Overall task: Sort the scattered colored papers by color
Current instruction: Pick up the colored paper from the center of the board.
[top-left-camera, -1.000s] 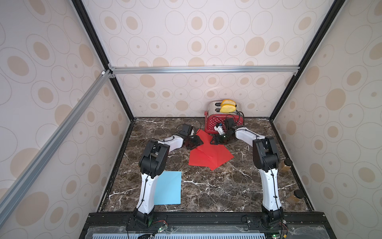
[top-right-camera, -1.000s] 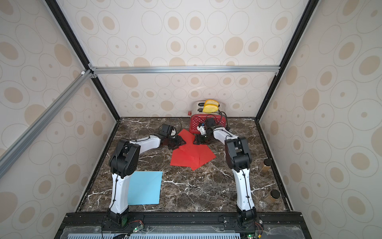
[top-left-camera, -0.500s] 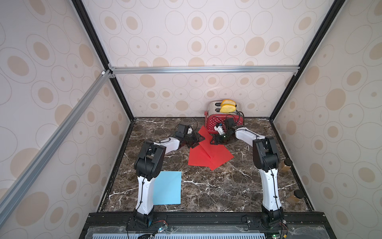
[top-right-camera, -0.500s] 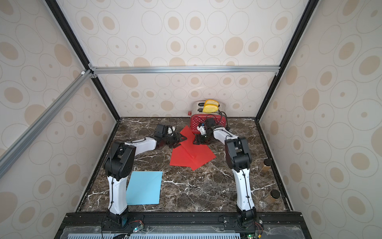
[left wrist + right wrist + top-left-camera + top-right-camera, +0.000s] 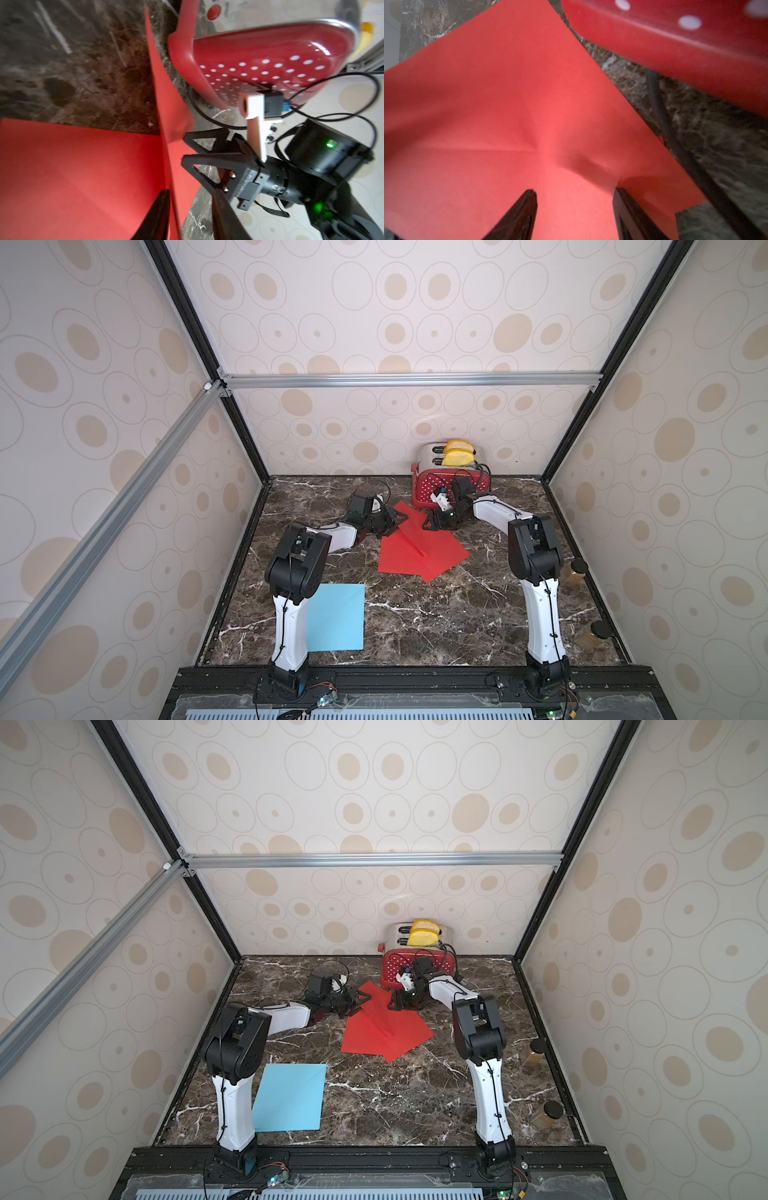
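Several red papers (image 5: 419, 556) (image 5: 382, 1036) lie overlapped at the back middle of the marble table. One blue paper (image 5: 336, 618) (image 5: 291, 1098) lies flat at the front left. My left gripper (image 5: 395, 519) (image 5: 190, 199) sits at the red pile's far left corner. A raised red edge (image 5: 170, 166) stands between its jaws, touching one finger (image 5: 158, 214) and clear of the other. My right gripper (image 5: 428, 524) (image 5: 574, 193) is open, with its tips down on the far end of a buckled red sheet (image 5: 529, 116).
A red white-dotted toaster (image 5: 436, 489) (image 5: 259, 58) with yellow slices stands against the back wall, just behind both grippers, its black cord (image 5: 675, 145) trailing on the table. Two brown jars (image 5: 575, 572) (image 5: 594, 635) stand along the right edge.
My left jaws have opened around the raised red edge, and the left arm has shifted a little to the left. The right arm has not moved.
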`<state>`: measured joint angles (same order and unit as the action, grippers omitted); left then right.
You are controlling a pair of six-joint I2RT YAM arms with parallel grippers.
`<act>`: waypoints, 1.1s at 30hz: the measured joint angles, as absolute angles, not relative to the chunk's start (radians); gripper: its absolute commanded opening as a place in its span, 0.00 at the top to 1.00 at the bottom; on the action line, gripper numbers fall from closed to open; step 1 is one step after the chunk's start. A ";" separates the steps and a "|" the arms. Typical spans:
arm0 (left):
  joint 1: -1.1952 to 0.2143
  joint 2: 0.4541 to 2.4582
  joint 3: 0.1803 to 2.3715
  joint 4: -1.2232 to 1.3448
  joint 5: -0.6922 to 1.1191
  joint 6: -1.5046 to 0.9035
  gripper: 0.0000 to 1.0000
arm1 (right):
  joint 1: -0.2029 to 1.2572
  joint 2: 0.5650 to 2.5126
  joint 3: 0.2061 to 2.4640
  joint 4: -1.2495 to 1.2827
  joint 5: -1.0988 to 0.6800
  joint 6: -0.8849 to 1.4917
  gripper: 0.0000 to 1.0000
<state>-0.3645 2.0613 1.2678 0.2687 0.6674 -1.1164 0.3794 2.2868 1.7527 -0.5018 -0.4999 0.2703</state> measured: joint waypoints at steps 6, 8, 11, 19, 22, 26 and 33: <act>-0.364 2.061 1.304 0.100 0.622 -0.996 1.00 | 0.379 2.286 1.753 -0.501 -0.501 0.271 0.35; -0.364 2.061 1.309 0.068 0.613 -0.976 1.00 | 0.379 2.285 1.750 -0.499 -0.503 0.271 0.33; -0.364 2.061 1.309 0.041 0.595 -0.957 1.00 | 0.378 2.273 1.740 -0.491 -0.497 0.280 0.26; -0.366 2.020 1.264 0.138 0.587 -0.991 1.00 | 0.339 2.093 1.665 -0.551 -0.382 0.277 0.02; -0.367 1.991 1.259 0.171 0.623 -1.014 1.00 | 0.327 1.938 1.630 -0.559 -0.356 0.276 0.00; -0.385 1.941 1.261 0.130 0.714 -1.000 1.00 | 0.322 1.711 1.550 -0.560 -0.342 0.277 0.00; -0.486 1.865 1.242 -0.093 0.831 -0.867 1.00 | 0.322 1.549 1.411 -0.596 -0.367 0.288 0.00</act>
<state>-0.4858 1.8648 1.2419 -0.0929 0.8310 -0.8665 0.3222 1.5486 1.4105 -0.5961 -0.3672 0.2882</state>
